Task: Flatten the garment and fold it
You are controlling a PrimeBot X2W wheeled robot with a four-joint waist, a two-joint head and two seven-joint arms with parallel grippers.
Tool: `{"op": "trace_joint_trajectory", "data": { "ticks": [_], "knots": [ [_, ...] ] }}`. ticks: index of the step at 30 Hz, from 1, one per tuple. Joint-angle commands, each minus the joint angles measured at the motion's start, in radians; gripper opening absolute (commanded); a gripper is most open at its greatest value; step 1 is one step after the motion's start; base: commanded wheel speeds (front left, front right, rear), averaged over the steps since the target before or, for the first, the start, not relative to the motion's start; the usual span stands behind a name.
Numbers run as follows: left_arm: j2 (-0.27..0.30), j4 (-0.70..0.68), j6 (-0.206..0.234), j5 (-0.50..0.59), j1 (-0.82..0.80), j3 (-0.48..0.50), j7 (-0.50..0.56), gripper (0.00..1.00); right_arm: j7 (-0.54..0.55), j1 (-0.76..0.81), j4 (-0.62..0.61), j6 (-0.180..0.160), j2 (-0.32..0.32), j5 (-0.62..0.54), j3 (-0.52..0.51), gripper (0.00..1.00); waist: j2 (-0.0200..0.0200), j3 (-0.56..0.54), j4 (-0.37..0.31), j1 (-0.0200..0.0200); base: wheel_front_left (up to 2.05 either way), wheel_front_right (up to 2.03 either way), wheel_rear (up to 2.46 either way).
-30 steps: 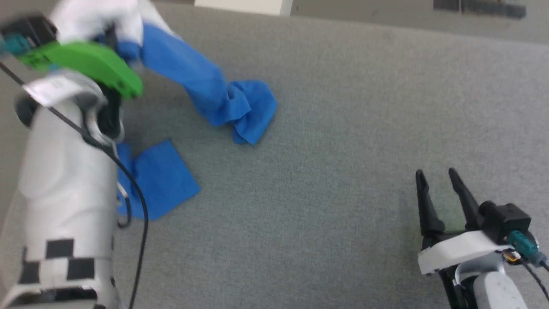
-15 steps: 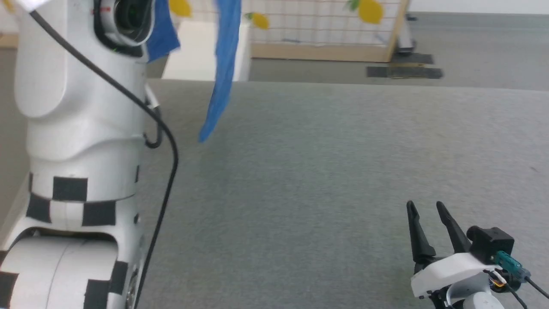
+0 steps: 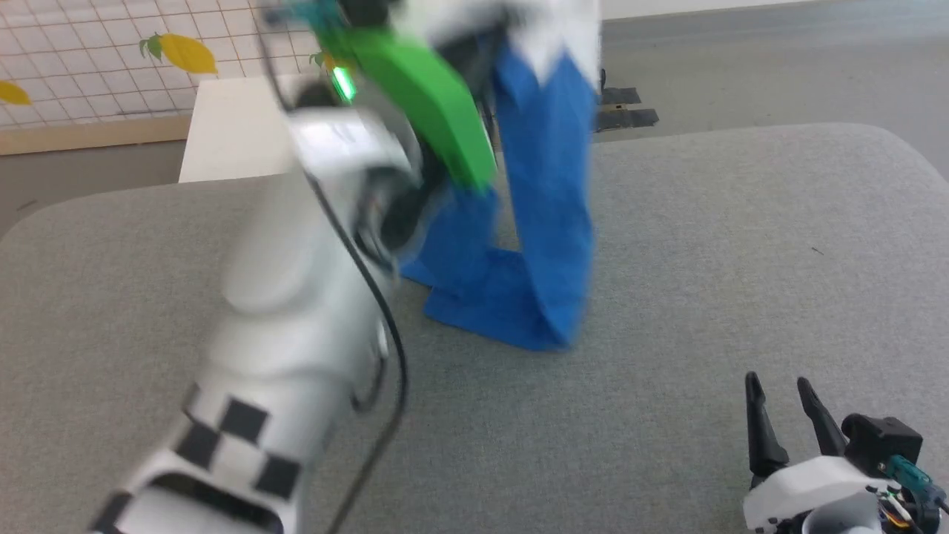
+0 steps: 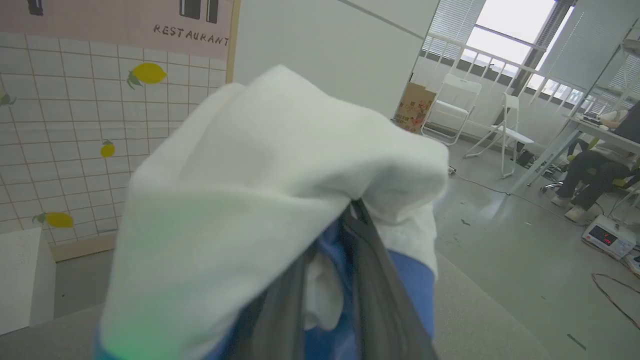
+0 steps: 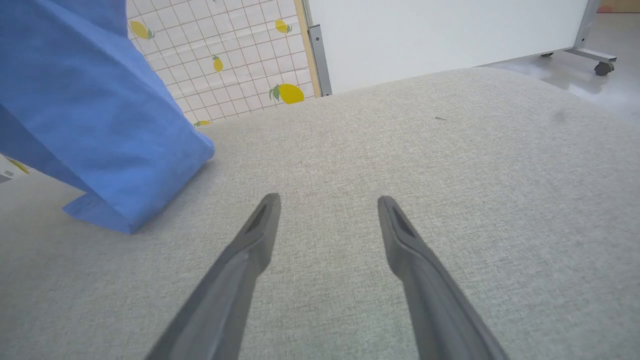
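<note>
So our left gripper [image 4: 350, 220] is pinched nearly closed on a bunch of the garment [image 3: 545, 185], up at the top middle of the head frame, with white and blue cloth bulging around its fingers. The blue sleeves hang down from there, their ends crumpled on the grey table [image 3: 741, 222] mid-frame. Our right gripper [image 3: 778, 382] sits at the lower right, fingers spread wide, holding nothing, well apart from the cloth.

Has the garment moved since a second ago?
Yes, upward. The garment trailed crumpled across the grey table; now it hangs from the left hand, only its blue ends resting there.
</note>
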Motion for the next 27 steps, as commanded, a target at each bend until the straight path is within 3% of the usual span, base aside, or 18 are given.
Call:
{"op": "trace_joint_trajectory", "data": {
  "ticks": [1,6,10,16,17,18,19,24,27],
  "knots": [
    [0.000,0.017,0.010,-0.024,0.052,-0.043,-0.004,0.00,-0.008,0.013,0.003,-0.002,0.001,-0.009,-0.006,1.00,-0.0001,0.004,0.001,0.0000,0.00,0.00,0.00],
    [-0.001,0.121,0.035,-0.066,0.215,-0.218,0.052,0.00,-0.009,0.019,0.001,-0.002,0.001,-0.017,-0.018,1.00,-0.0001,0.011,0.010,0.0000,0.00,0.00,0.00],
    [-0.001,0.231,0.068,-0.077,0.323,-0.355,0.164,0.00,-0.009,0.014,0.004,-0.002,0.001,-0.011,-0.017,1.00,-0.0001,0.015,0.020,0.0000,0.00,0.00,0.00],
    [-0.001,0.313,0.118,-0.125,0.391,-0.430,0.299,0.00,-0.010,0.008,0.010,-0.002,0.001,0.007,0.000,1.00,-0.0001,0.016,0.035,0.0000,0.00,0.00,0.00],
    [-0.001,0.307,0.118,-0.139,0.394,-0.427,0.301,0.11,-0.010,0.009,0.011,-0.002,0.001,0.009,0.001,1.00,-0.0001,0.015,0.038,0.0000,0.00,0.00,0.00],
    [-0.001,0.293,0.114,-0.175,0.401,-0.415,0.308,0.95,-0.010,0.011,0.012,-0.002,0.001,0.012,0.003,1.00,-0.0001,0.011,0.042,0.0000,0.00,0.00,0.00],
    [-0.001,0.280,0.114,-0.201,0.403,-0.401,0.309,1.00,-0.010,0.013,0.012,-0.002,0.001,0.013,0.003,1.00,-0.0001,0.009,0.046,0.0000,0.00,0.00,0.00],
    [0.004,0.195,0.122,-0.287,0.382,-0.322,0.298,1.00,-0.010,0.028,0.010,-0.002,0.001,0.014,-0.005,1.00,-0.0001,-0.018,0.076,0.0000,0.00,0.00,0.00],
    [0.035,0.125,0.133,-0.308,0.367,-0.269,0.267,1.00,-0.010,0.035,0.007,-0.002,0.001,0.013,-0.010,1.00,-0.0001,-0.038,0.091,0.0000,0.00,0.00,0.00]
  ]
}}
